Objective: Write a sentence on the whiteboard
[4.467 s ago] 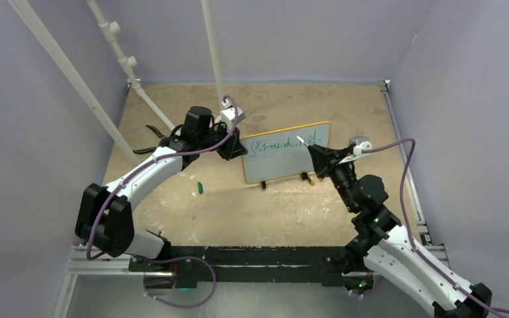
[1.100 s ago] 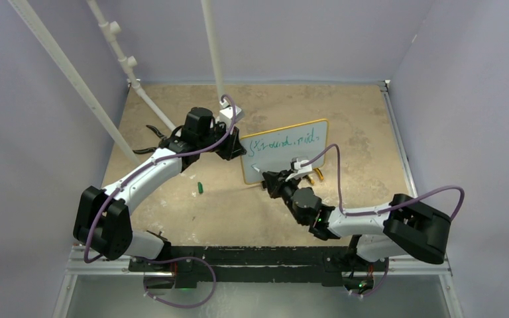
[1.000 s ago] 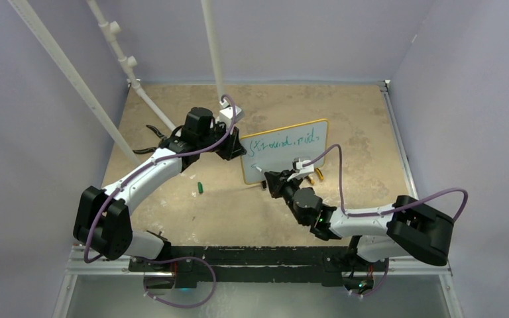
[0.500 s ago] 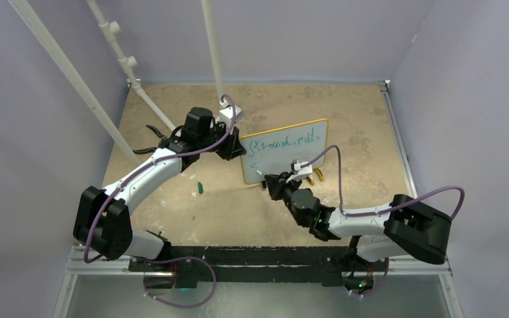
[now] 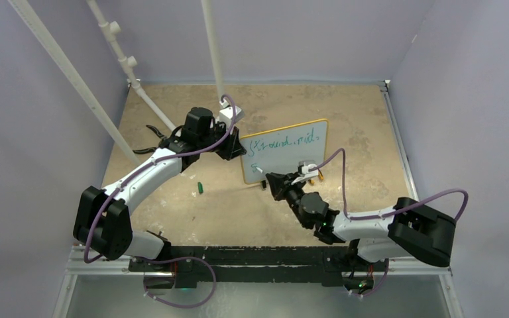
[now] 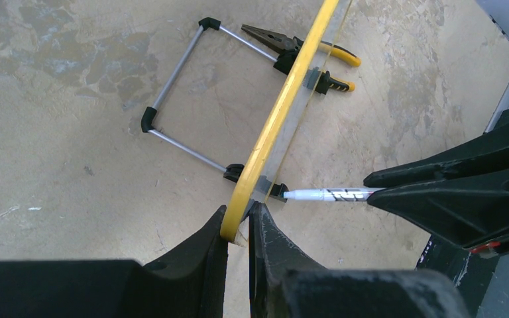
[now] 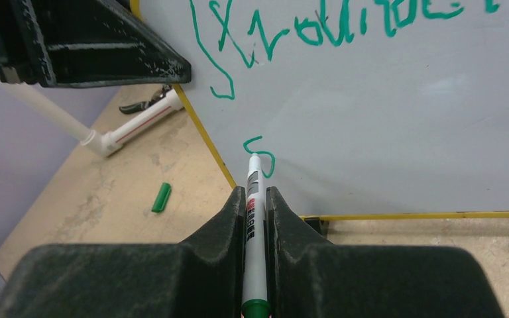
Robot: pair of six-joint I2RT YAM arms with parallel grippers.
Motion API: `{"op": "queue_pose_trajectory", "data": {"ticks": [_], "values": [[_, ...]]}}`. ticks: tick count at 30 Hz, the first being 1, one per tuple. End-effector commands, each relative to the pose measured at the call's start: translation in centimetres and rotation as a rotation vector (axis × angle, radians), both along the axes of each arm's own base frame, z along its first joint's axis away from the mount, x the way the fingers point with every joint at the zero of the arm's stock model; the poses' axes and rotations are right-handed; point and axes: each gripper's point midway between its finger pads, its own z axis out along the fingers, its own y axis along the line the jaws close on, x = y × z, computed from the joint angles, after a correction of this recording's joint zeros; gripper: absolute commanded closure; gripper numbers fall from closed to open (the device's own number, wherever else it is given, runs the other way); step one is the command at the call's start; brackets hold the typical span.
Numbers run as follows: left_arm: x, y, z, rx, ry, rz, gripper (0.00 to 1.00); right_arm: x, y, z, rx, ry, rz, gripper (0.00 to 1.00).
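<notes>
"Where does the whiteboard stand?"

"Upright near the middle of the table (image 5: 344,106). The whiteboard (image 5: 291,162) faces me."

"And your fingers?"

"My left gripper (image 6: 238,222) pinches the yellow frame's left edge, jaws almost together. My right gripper (image 7: 255,195) is clamped tight on the marker (image 7: 254,225), its tip touching the board low on the left, under the sentence (image 7: 305,30)."

"Room to move?"

"Bare white lies right of the tip. A green cap (image 7: 162,197) lies left of the board, and pliers (image 6: 298,50) lie behind it."
</notes>
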Motion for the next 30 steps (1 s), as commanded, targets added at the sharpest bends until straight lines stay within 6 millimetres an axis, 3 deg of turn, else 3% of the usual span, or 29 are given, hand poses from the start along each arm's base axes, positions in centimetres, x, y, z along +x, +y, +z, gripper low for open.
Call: {"op": "queue_pose_trajectory", "data": {"ticks": [1, 16, 25, 30], "values": [[0.8, 1.0, -0.1, 0.03, -0.023, 0.051, 1.0, 0.2, -1.2, 2.0, 0.077, -0.036, -0.049, 1.0], [0.9, 1.0, -0.3, 0.034, -0.018, 0.054, 1.0, 1.3, -1.0, 0.3, 0.013, 0.01, -0.109, 1.0], [0.9, 1.0, -0.3, 0.037, -0.02, 0.054, 1.0, 1.4, -3.4, -0.2, 0.025, 0.04, -0.206, 1.0], [0.9, 1.0, -0.3, 0.038, -0.02, 0.054, 1.0, 1.3, -3.5, 0.1, 0.019, 0.028, -0.205, 1.0]]}}
